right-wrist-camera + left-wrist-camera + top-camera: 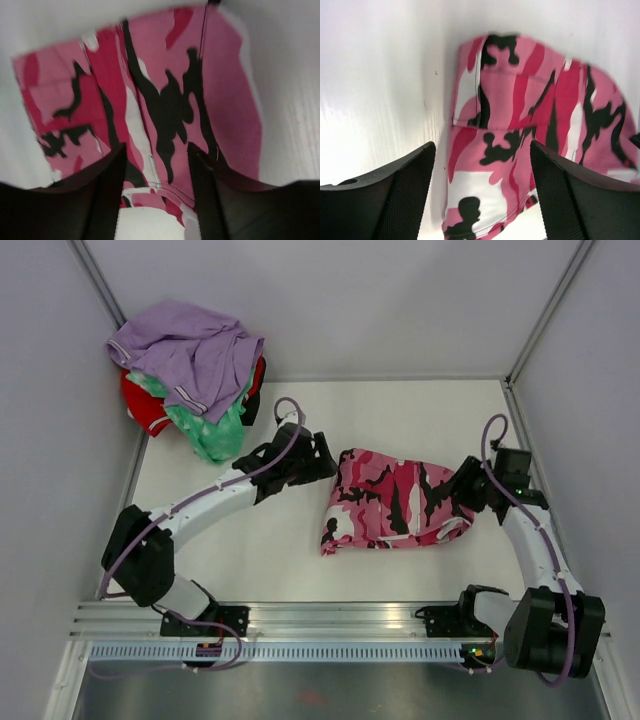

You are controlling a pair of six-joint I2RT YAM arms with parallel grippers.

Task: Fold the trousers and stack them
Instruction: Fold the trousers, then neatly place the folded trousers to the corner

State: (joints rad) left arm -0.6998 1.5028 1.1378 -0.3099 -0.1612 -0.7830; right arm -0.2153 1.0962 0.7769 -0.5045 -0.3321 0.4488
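The pink camouflage trousers point(395, 502) lie folded into a compact bundle in the middle of the white table. My left gripper point(325, 462) hovers at the bundle's upper left edge. In the left wrist view it point(482, 200) is wide open and empty, with the trousers point(520, 130) below and beyond its fingers. My right gripper point(465, 490) is at the bundle's right end. In the right wrist view it point(157, 190) is open, its fingers standing either side of the hemmed edge of the trousers point(165, 100).
A pile of other clothes sits at the back left corner: a lavender garment point(190, 350) with striped trim on top, green cloth point(215, 430) and red cloth point(145, 410) under it. White walls enclose the table. A metal rail point(320, 625) runs along the near edge.
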